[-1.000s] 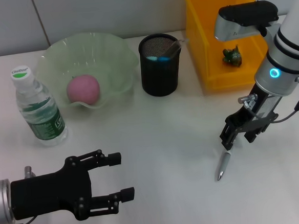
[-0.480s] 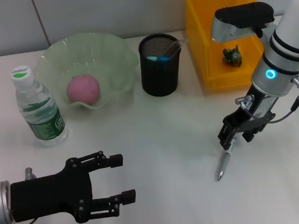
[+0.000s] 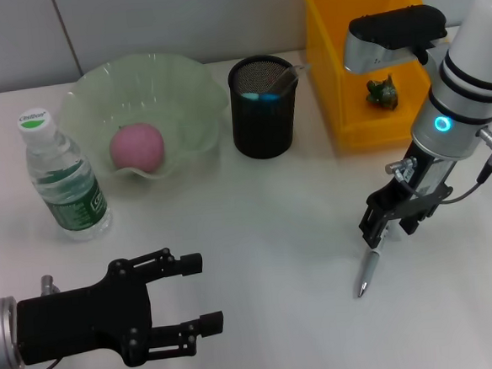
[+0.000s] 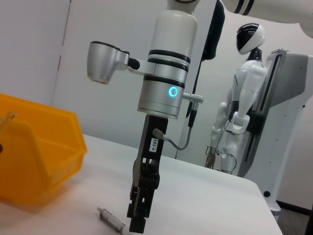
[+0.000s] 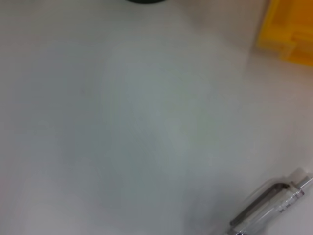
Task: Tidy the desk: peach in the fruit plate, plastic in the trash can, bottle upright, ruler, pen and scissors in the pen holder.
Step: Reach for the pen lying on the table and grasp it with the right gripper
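Note:
A silver pen (image 3: pixel 368 273) lies flat on the white table at the right. My right gripper (image 3: pixel 390 228) hangs open just over its upper end, fingers pointing down on either side; the left wrist view shows this gripper (image 4: pixel 138 223) beside the pen (image 4: pixel 111 219), and the pen (image 5: pixel 269 205) fills a corner of the right wrist view. The pink peach (image 3: pixel 138 146) sits in the green fruit plate (image 3: pixel 188 74). The bottle (image 3: pixel 64 184) stands upright. The black mesh pen holder (image 3: pixel 263 120) holds a clear strip and something blue. Green plastic (image 3: pixel 382 92) lies in the yellow trash can (image 3: pixel 327 69). My left gripper (image 3: pixel 190 294) rests open at the front left.
The yellow bin (image 4: pixel 39 156) stands close behind the right arm. The pen holder stands between plate and bin. Bare table spreads between the two grippers and in front of the holder. A white wall runs along the table's far edge.
The right arm has stayed almost still over the pen's upper end. The pen has stayed on the table and the left gripper has not moved.

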`<state>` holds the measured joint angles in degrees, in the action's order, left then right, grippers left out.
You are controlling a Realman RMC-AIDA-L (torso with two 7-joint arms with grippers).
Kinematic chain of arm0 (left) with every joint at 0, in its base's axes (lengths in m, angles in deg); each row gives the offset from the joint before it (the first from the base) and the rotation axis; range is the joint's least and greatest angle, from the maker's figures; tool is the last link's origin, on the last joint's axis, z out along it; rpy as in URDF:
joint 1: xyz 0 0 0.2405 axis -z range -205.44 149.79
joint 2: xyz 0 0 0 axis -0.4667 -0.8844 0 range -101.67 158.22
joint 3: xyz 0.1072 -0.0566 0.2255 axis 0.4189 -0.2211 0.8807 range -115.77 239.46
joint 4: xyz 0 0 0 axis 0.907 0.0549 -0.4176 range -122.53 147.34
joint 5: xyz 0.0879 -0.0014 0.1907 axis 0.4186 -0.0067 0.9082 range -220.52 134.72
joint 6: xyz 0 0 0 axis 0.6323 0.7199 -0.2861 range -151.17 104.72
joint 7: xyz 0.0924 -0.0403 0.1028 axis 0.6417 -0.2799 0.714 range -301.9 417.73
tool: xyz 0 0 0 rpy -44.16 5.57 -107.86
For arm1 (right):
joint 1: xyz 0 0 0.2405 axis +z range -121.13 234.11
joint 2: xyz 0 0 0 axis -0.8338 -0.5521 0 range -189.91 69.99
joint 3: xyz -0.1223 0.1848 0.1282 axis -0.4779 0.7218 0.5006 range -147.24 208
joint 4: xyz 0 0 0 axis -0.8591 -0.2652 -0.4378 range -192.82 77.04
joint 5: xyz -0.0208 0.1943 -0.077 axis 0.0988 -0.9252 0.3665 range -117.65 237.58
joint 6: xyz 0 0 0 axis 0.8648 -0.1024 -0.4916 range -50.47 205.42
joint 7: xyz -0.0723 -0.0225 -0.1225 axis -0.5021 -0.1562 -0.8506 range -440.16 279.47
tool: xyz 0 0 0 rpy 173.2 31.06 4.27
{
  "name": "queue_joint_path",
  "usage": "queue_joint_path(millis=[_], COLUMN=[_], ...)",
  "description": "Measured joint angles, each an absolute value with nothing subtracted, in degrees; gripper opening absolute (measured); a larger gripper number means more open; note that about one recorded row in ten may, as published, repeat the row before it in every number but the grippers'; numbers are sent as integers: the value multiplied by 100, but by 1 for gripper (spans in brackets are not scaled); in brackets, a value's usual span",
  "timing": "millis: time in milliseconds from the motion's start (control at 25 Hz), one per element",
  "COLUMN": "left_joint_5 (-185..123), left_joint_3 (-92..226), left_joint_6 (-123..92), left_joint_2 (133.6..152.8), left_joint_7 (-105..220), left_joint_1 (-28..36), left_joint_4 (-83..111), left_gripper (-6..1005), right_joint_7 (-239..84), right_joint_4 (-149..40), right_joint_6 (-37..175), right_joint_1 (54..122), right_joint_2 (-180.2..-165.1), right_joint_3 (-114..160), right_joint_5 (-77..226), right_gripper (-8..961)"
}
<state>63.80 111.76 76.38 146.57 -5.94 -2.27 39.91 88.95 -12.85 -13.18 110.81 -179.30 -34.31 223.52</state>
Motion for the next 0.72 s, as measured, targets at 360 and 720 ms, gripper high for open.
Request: queue_joint_path(millis=[360,720], left_joint_5=[6400,6406], left_joint_3=[11176,11176], left_joint_6=[7651,7676], left_joint_2=[14654,14651], left_joint_7=[-598,-598], left_joint_1=[-216,-217], left_joint_4=[3995,4046], left_gripper=[817,817], right_joint_7=[8895,8895], right_joint_4=[-1474,-1501], right_joint_6=[-1245,-1197], right_joint_1=[11183,11217], right_joint_2=[-17931,-17933], right_joint_3=[-3441,-3533], right_joint_5=[22355,22406], right_gripper=[603,603])
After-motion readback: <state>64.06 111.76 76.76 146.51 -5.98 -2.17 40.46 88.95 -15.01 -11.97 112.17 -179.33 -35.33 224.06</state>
